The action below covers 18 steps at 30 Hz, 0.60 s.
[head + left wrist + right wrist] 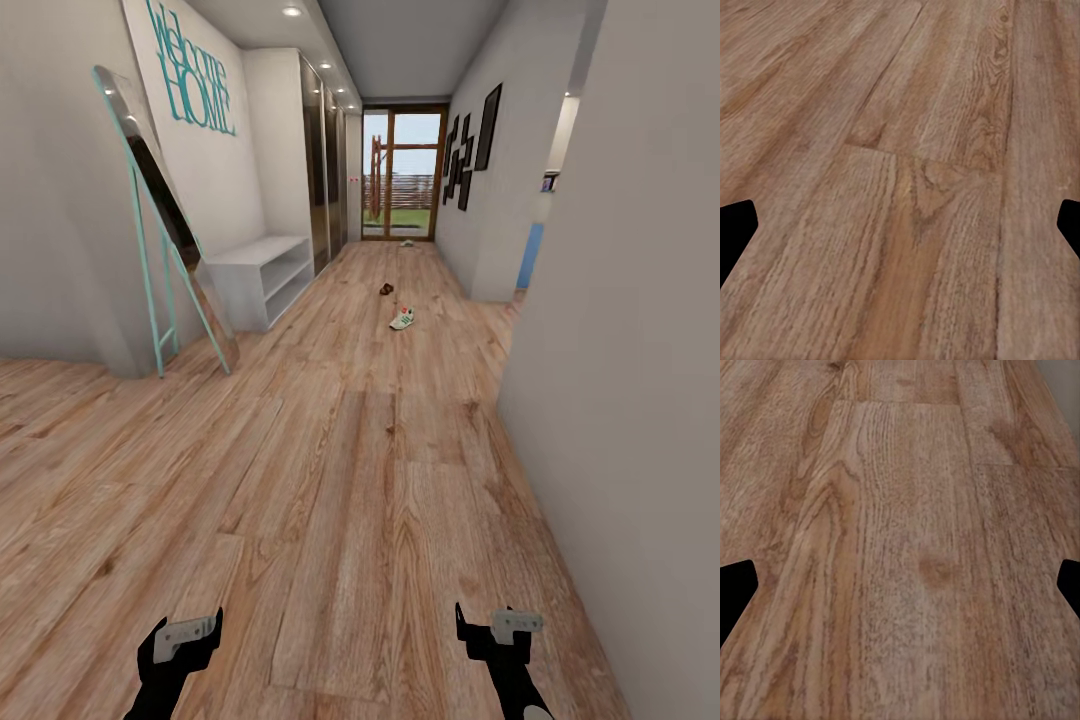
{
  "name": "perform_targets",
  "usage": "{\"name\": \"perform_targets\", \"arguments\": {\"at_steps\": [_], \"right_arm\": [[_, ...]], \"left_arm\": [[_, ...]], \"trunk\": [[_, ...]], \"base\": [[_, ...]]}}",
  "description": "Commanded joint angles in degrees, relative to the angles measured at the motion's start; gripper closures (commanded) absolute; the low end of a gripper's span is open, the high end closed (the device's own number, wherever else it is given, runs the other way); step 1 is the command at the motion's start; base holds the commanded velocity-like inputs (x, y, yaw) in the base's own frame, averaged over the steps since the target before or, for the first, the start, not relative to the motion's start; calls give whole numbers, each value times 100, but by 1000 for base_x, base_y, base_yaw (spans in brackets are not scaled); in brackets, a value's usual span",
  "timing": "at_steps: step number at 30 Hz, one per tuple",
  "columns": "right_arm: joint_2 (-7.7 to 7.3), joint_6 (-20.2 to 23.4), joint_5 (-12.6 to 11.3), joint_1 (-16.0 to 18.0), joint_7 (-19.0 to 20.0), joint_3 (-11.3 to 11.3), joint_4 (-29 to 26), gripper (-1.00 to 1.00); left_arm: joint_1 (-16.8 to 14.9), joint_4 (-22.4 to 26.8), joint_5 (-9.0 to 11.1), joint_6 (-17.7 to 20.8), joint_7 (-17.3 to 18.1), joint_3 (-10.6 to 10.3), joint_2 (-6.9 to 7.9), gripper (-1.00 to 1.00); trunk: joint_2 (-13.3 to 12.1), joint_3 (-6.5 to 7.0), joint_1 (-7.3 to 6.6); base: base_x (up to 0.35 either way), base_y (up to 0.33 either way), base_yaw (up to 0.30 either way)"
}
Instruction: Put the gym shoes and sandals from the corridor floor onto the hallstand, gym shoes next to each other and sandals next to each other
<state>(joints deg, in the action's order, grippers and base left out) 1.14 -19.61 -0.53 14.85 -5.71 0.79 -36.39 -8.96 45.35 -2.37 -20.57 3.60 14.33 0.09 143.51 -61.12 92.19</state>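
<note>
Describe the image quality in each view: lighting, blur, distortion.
Head view: even, bright light from ceiling spots and the far glass door; wide-angle stretch tilts the walls; the gym shoe and sandal are too small for detail. Left wrist view: floor planks soft, blurred. Right wrist view: grain slightly sharper, no glare.

Corridor floor (330,470): wood-grain planks, light brown, knots and seams, low satin sheen. Hallstand (262,275) on the far left: smooth matt white-grey panels. My left hand (185,640) and right hand (500,628): matt black with pale grey plates. Leaning mirror (165,215): glossy glass in a teal painted frame. Walls (640,330): flat matt.
</note>
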Motion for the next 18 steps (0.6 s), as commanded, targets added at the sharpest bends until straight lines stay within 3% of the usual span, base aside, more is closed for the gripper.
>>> {"name": "perform_targets", "arguments": {"at_steps": [1, 13, 18], "right_arm": [[0, 0, 0, 0, 0, 0, 0, -100], [0, 0, 0, 0, 0, 0, 0, -100], [0, -1, 0, 0, 0, 0, 0, -100]], "left_arm": [[0, 0, 0, 0, 0, 0, 0, -100], [0, 0, -10, 4, -1, 2, -6, -100], [0, 0, -12, 5, -2, 10, -8, -100]], "trunk": [[0, 0, 0], [0, 0, 0], [0, 0, 0]], "base": [[3, -2, 0], [2, -10, 0], [38, -134, 0]]}}
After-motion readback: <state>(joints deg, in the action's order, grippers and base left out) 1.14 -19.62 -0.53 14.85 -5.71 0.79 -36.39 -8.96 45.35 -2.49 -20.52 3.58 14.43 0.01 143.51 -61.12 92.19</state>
